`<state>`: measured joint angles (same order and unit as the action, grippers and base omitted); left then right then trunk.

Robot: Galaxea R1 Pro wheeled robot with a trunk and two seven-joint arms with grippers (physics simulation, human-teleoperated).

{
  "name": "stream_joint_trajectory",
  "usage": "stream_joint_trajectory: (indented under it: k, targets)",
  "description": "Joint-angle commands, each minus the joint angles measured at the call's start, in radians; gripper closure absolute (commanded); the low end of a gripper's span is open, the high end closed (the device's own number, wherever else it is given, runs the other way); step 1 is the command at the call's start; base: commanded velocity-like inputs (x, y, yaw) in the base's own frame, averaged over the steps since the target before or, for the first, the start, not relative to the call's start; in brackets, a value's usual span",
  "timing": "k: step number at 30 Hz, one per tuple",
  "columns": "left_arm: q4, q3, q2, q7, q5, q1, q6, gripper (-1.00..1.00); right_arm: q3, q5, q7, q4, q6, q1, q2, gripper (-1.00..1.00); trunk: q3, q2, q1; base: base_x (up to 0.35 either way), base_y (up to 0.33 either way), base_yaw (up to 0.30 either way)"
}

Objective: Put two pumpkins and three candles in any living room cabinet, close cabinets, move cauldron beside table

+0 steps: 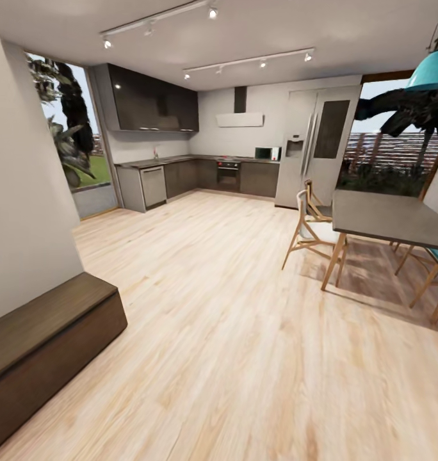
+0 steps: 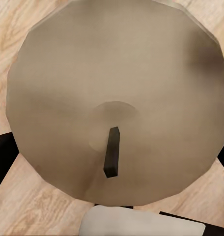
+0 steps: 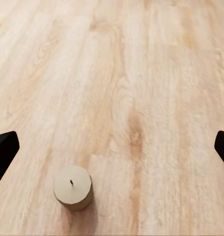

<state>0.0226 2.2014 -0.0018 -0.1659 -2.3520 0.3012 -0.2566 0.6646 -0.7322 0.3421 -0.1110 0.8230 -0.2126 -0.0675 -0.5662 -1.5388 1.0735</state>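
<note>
- Head view looks over a pale wood floor (image 1: pixel 232 320) toward a far kitchen, with a dining desk (image 1: pixel 392 218) and chairs at the right and the long, low, dark brown cabinet (image 1: pixel 46 339) at the near left against the wall; what shows of it looks closed.
- Left wrist view has one candle (image 2: pixel 117 98) very close up, its dark wick toward the lens, with dark finger parts at either side: the left gripper appears clamped on it, so this candle is probably being carried.
- Right wrist view shows a second candle (image 3: pixel 72 188) standing upright on the floor, with the right gripper (image 3: pixel 112 147) above it, jaws wide apart and empty.
- Judgement: the task is at an early stage. No candle or pumpkin can be confirmed stored, and the cauldron step is also left.
</note>
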Motion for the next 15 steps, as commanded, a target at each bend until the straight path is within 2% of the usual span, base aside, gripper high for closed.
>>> stream_joint_trajectory:
  k: [1,8,9,10,11,15]
  targets:
    - [0.002,0.009,0.0,-0.009,-0.004,0.001,-0.004,1.0,0.008,0.003,0.009,0.001,0.0,-0.001,0.001,-1.0,-0.001,0.0,0.0,0.203,-0.211,0.0]
    - [0.002,-0.005,0.0,-0.011,-0.004,0.001,-0.018,1.0,0.007,0.013,0.008,0.002,0.0,-0.001,0.0,-1.0,-0.001,0.0,0.0,0.037,-0.038,0.0]
    - [0.002,-0.02,0.0,-0.011,-0.004,0.001,-0.021,1.0,0.007,0.013,0.008,0.002,0.0,-0.001,0.0,-1.0,-0.004,-0.007,0.004,0.002,-0.002,0.0]
    - [0.002,-0.103,0.0,-0.01,-0.004,0.001,-0.025,1.0,0.007,0.013,0.008,0.002,-0.001,-0.001,0.0,-1.0,-0.007,-0.014,0.008,0.0,0.0,0.0]
    - [0.001,-0.122,0.0,-0.009,-0.004,0.001,-0.025,1.0,0.007,0.013,0.008,0.002,-0.001,-0.001,0.0,-1.0,-0.01,-0.021,0.012,0.0,0.0,0.0]
    - [0.0,-0.139,0.0,-0.009,-0.004,0.001,-0.024,1.0,0.007,0.013,0.008,0.002,-0.001,-0.001,0.001,-1.0,-0.023,-0.049,0.027,0.0,0.0,0.0]
